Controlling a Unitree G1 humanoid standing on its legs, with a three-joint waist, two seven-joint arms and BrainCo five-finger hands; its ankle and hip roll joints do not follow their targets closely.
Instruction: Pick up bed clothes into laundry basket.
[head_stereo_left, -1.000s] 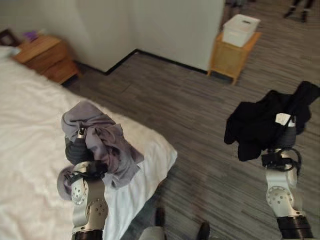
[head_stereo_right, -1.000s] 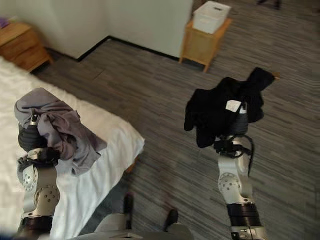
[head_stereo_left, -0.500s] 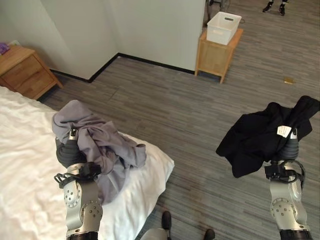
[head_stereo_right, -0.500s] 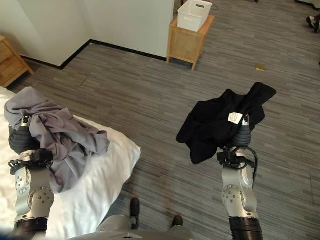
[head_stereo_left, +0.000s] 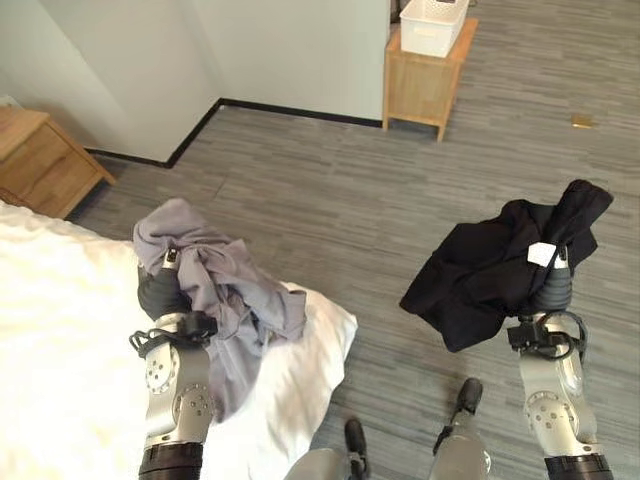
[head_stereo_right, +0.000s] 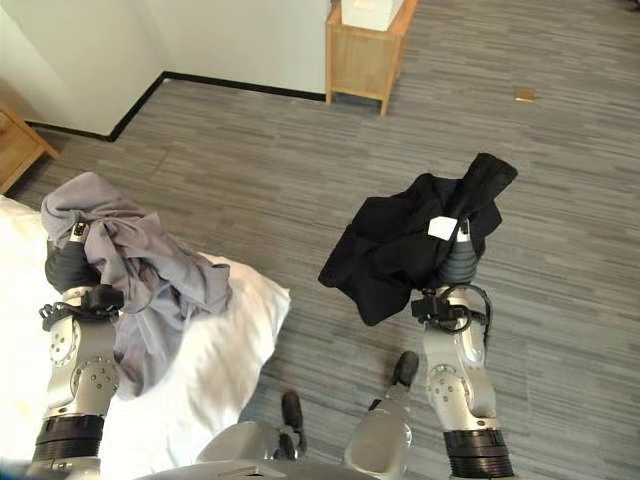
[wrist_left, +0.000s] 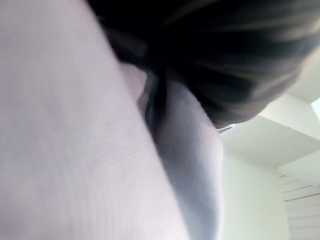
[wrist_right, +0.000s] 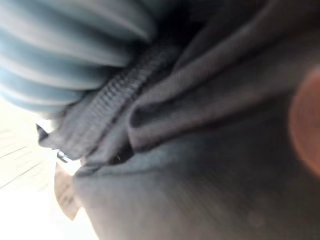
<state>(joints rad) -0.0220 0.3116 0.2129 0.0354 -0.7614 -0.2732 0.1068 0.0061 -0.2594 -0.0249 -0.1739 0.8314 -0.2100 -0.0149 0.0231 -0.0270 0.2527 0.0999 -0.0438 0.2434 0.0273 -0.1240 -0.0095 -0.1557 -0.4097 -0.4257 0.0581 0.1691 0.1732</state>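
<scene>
Left hand (head_stereo_left: 160, 292) lower left, draped in grey garment (head_stereo_left: 225, 290) above white bed (head_stereo_left: 60, 330); right hand (head_stereo_left: 551, 290) lower right under black garment (head_stereo_left: 490, 270) over grey plank floor (head_stereo_left: 330, 200). Fingers hidden by cloth, grip unclear. Laundry basket (head_stereo_left: 432, 22) on wooden stand (head_stereo_left: 420, 90), top centre.

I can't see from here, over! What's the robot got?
Left robot hand under grey garment, above bed. Right robot hand under black garment, above floor. White basket far off on wooden stand.
</scene>
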